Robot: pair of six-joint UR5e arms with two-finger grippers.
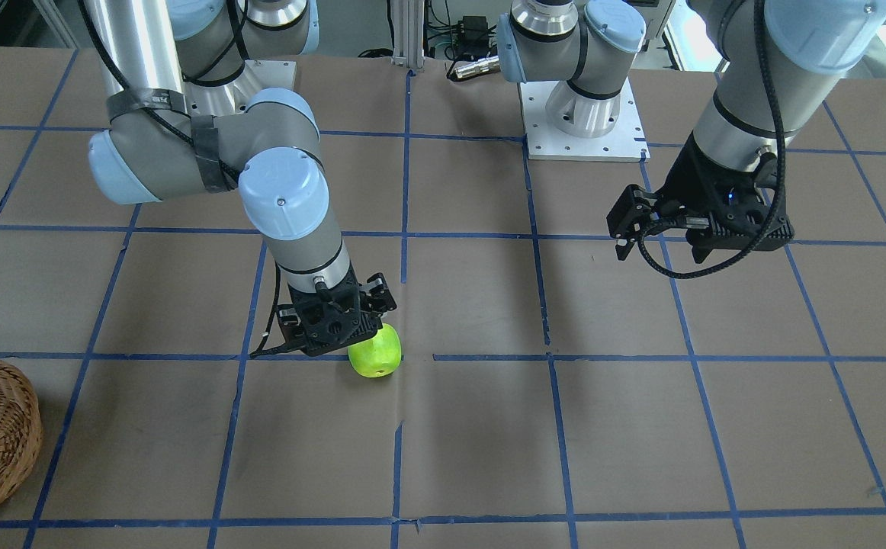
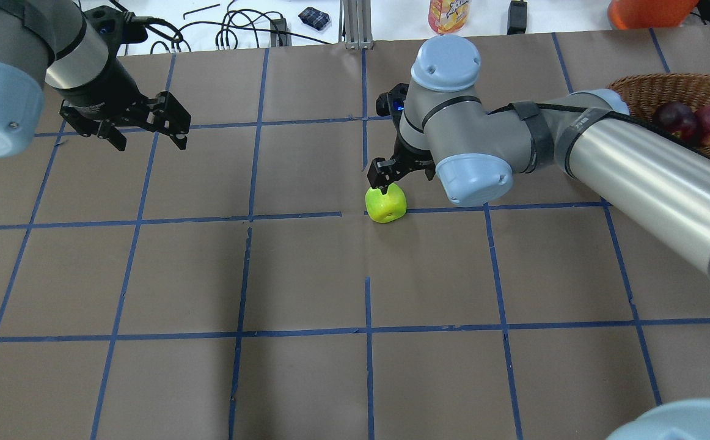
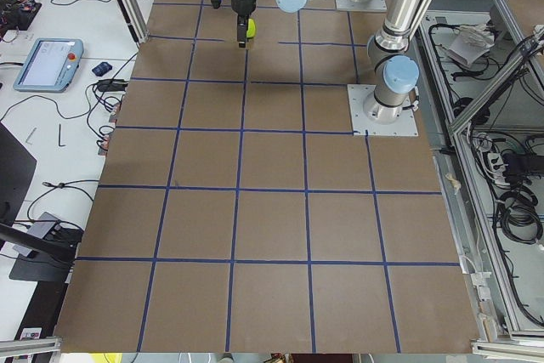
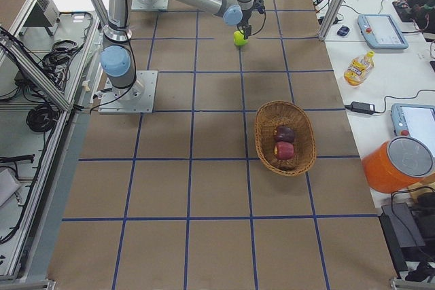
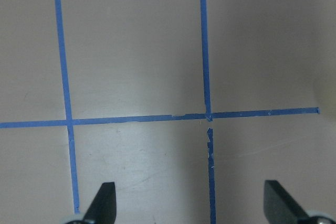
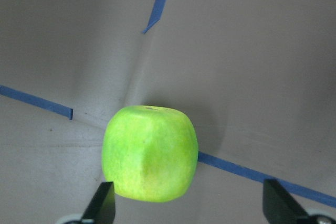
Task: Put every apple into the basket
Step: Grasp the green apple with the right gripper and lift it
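Lime-green, the last loose apple [image 6: 149,153] sits on the brown paper desk [image 2: 306,275] near its middle, by a crossing of blue tape lines. The right hand [image 6: 191,208] hangs just over it with fingers spread wide and nothing gripped; the apple lies between them, closer to one finger than the other, so the hand probably needs centring before it closes. Well apart, the wicker basket [image 2: 648,85] already holds the maroon apple [image 4: 284,133] and the red apple [image 4: 283,150] side by side. The left hand [image 5: 190,203] hovers released over bare desk, likely parked clear of the reach.
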